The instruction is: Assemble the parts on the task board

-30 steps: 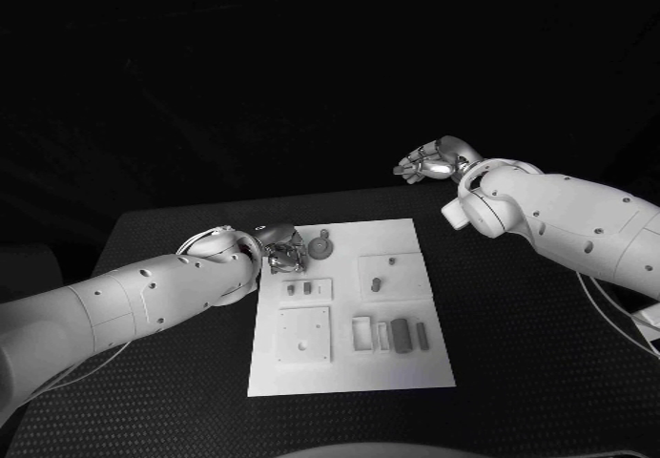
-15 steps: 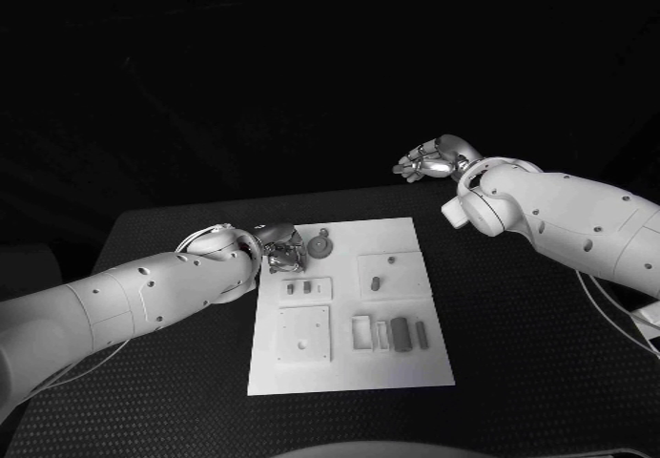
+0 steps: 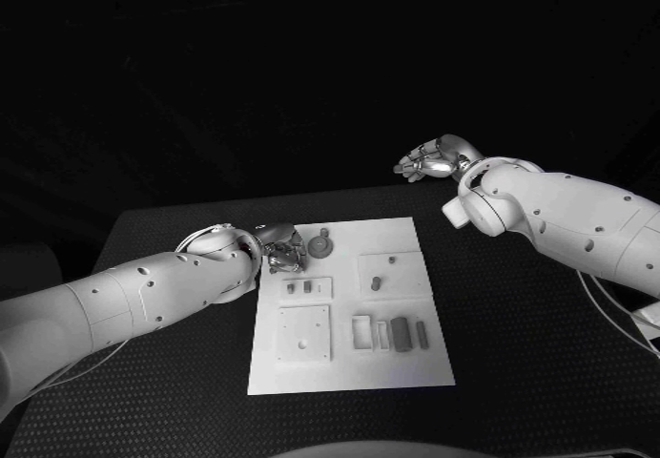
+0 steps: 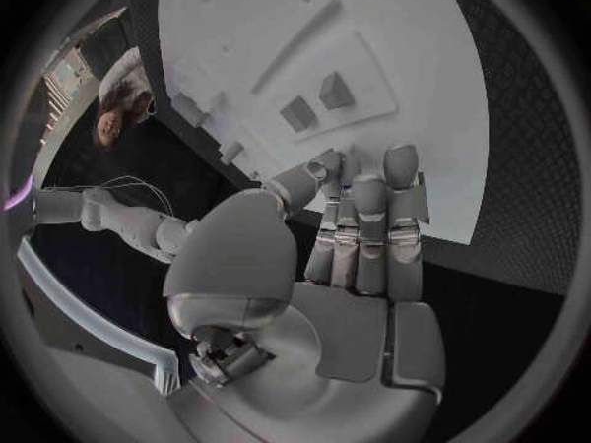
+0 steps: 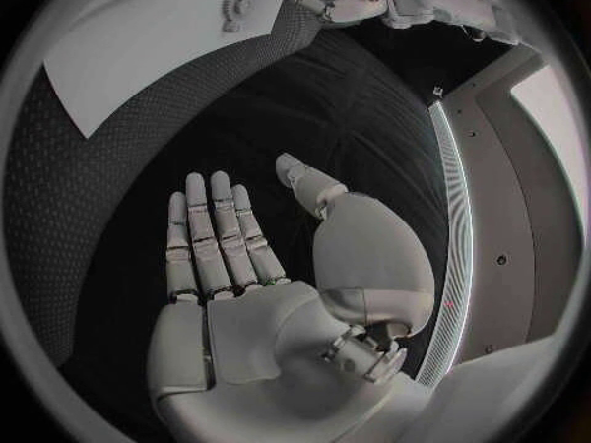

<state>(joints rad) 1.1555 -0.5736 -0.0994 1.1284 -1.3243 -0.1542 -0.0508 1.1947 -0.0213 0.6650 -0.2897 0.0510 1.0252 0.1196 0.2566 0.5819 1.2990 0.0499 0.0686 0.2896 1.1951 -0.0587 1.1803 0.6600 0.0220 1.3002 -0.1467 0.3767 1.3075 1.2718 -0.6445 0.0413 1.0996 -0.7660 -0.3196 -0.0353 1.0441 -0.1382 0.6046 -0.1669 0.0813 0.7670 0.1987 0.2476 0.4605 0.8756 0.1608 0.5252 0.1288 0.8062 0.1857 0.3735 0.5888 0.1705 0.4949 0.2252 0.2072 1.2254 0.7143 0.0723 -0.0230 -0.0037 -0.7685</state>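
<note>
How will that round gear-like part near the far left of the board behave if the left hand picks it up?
The gear looks small, rigid and probably light, so the fingers beside it should lift it easily. Its round shape means it may roll if set on edge. The board looks smooth, so a nudge may simply slide it.

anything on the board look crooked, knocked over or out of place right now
Nothing stands out. The task board lies flat on the black table, and the parts in view, such as the round part at its far edge, sit on it undisturbed. The left hand is at the board's far left corner; the right hand is open, away from it.
</note>
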